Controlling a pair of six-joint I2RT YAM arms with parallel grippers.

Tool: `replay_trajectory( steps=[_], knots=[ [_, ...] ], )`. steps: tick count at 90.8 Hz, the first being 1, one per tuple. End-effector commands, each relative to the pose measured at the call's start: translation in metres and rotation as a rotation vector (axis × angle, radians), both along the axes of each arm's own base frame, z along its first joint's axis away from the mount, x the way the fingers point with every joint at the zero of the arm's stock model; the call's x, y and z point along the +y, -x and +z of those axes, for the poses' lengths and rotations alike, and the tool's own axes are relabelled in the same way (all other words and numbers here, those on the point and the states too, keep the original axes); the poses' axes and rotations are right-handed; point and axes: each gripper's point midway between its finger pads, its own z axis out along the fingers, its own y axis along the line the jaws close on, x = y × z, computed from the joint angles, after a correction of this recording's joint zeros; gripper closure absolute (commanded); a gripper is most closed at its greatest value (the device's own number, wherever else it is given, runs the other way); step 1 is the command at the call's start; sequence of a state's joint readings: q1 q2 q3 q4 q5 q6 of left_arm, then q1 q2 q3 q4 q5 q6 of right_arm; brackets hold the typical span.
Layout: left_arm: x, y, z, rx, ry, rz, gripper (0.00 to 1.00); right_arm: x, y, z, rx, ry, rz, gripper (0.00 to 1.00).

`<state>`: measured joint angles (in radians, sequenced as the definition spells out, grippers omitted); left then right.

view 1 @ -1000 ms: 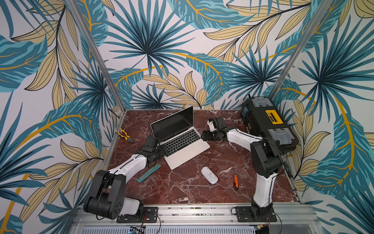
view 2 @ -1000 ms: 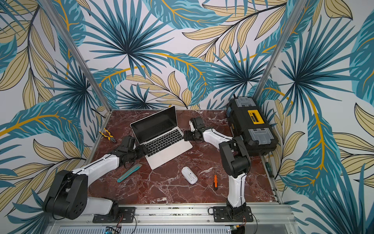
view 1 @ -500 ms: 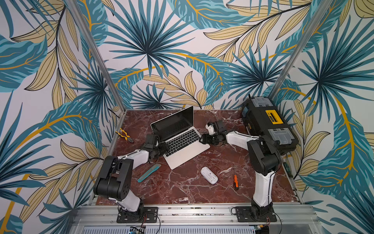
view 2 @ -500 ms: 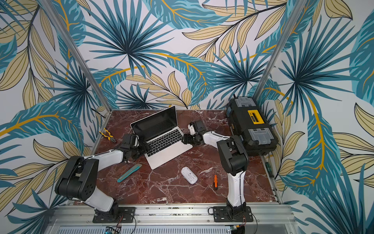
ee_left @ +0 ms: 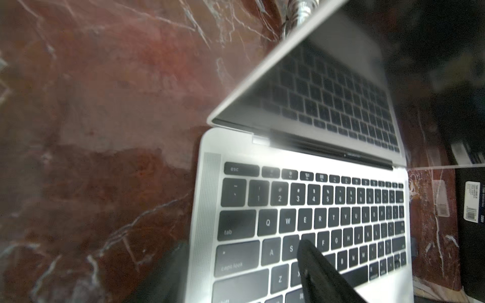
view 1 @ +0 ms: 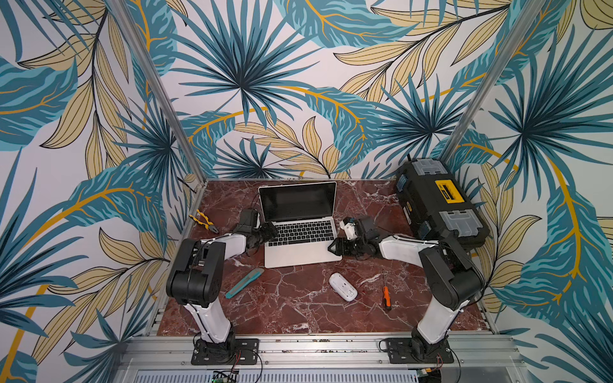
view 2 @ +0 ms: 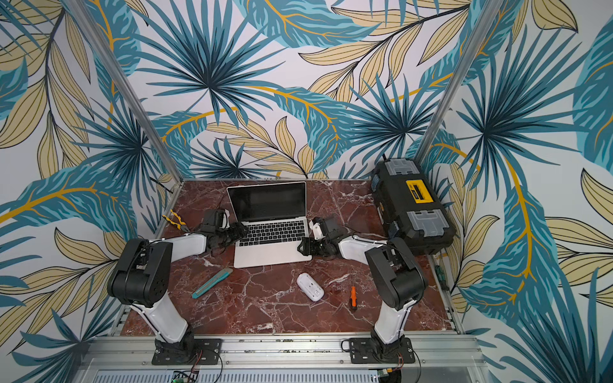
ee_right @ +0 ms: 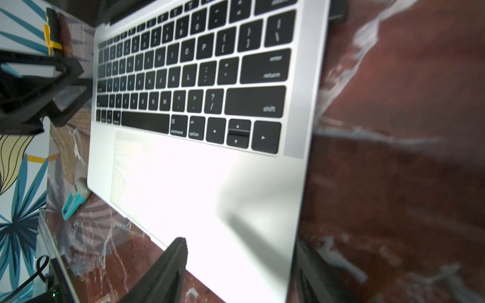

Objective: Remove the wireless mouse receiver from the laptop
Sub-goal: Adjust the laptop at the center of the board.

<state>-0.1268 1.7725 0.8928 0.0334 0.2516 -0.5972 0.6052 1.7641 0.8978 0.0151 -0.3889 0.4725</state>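
A slim silver laptop with black keys and a dark screen point(view 1: 300, 245) sits open on the red marble tabletop point(view 1: 298, 315), towards the back and roughly midway between the two arms, its screen upright and facing the front; the left gripper point(view 1: 270, 232) is low at the laptop's left edge beside the keyboard, its jaws spread, with one black finger point(ee_left: 315, 265) over the keys and the other off the edge above the marble; whether either finger touches the laptop cannot be told. The right gripper point(view 1: 333, 249) is at the right front corner of the base, jaws likewise spread, one finger point(ee_right: 168, 262) by the palm rest and the other outside the right edge. In the right wrist view a small dark stub point(ee_right: 338, 11) juts from the laptop's right edge near the back corner, too blurred to identify. In front of the laptop lie a white oval mouse point(view 1: 343, 287), an orange-handled screwdriver point(view 1: 385, 295) and a teal utility knife point(view 1: 244, 283); yellow-and-black pliers point(view 1: 203, 223) lie at the left rim; a black-and-yellow toolbox point(view 1: 438, 205) stands at the back right.
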Motion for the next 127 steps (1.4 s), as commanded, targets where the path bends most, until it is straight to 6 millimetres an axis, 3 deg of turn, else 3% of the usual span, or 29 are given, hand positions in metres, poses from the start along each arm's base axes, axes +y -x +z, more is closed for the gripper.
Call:
replay_trajectory(
  steps=[1,12,27,42,65,80,92,107,127],
  knots=[
    [-0.018,0.030,-0.033,0.149,0.032,-0.091,0.30,0.030,0.044,0.012,0.029,-0.091,0.104,0.32],
    [-0.017,0.030,-0.033,0.147,0.025,-0.100,0.29,0.034,0.055,0.016,0.010,-0.092,0.143,0.30],
    [-0.012,0.029,-0.030,0.143,0.001,-0.102,0.29,0.014,0.031,0.017,-0.111,0.037,0.136,0.26],
    [-0.002,0.031,-0.019,0.135,-0.049,-0.078,0.25,0.007,0.015,0.042,-0.260,0.077,0.225,0.22],
    [0.018,0.056,-0.005,0.161,-0.142,-0.037,0.24,-0.014,-0.018,0.065,-0.482,0.212,0.286,0.22],
    [0.029,0.088,-0.004,0.209,-0.189,-0.028,0.29,-0.015,-0.011,0.053,-0.543,0.296,0.495,0.21],
    [0.039,0.108,-0.008,0.262,-0.244,-0.034,0.32,-0.030,-0.020,0.039,-0.585,0.444,0.588,0.19],
    [0.039,0.113,-0.019,0.306,-0.257,-0.063,0.38,-0.054,-0.033,0.016,-0.544,0.555,0.632,0.18],
    [0.044,0.112,-0.031,0.370,-0.309,-0.083,0.46,-0.063,-0.039,0.014,-0.535,0.522,0.620,0.19]
  ],
)
